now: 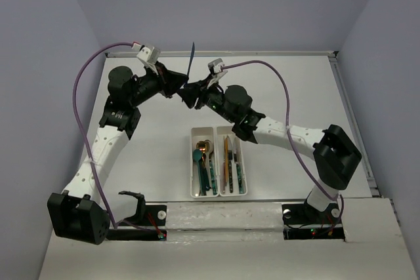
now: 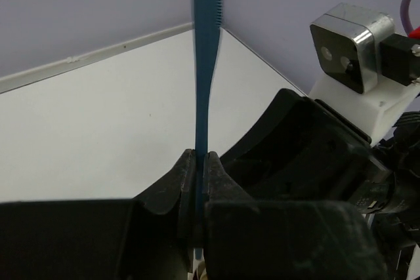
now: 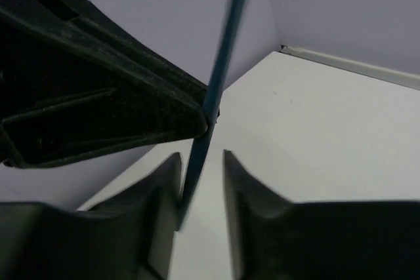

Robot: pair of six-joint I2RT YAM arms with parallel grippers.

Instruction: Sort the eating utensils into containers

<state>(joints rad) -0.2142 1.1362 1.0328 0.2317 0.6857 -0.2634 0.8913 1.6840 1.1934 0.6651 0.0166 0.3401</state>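
Note:
A blue serrated knife (image 1: 191,60) stands upright in the air over the back middle of the table. My left gripper (image 1: 178,87) is shut on its handle; the left wrist view shows the blade (image 2: 205,63) rising from between my closed fingertips (image 2: 200,155). My right gripper (image 1: 188,94) faces it from the right, open. In the right wrist view the knife's lower end (image 3: 226,50) hangs between my spread fingertips (image 3: 200,159), against the left one. The white two-bin tray (image 1: 192,168) lies at centre front, with spoons (image 1: 202,159) in the left bin and knives (image 1: 231,159) in the right.
The right arm's wrist camera (image 2: 348,47) sits close beside the left gripper. The left gripper's black finger (image 3: 98,96) fills the upper left of the right wrist view. Walls enclose the table at the back and sides.

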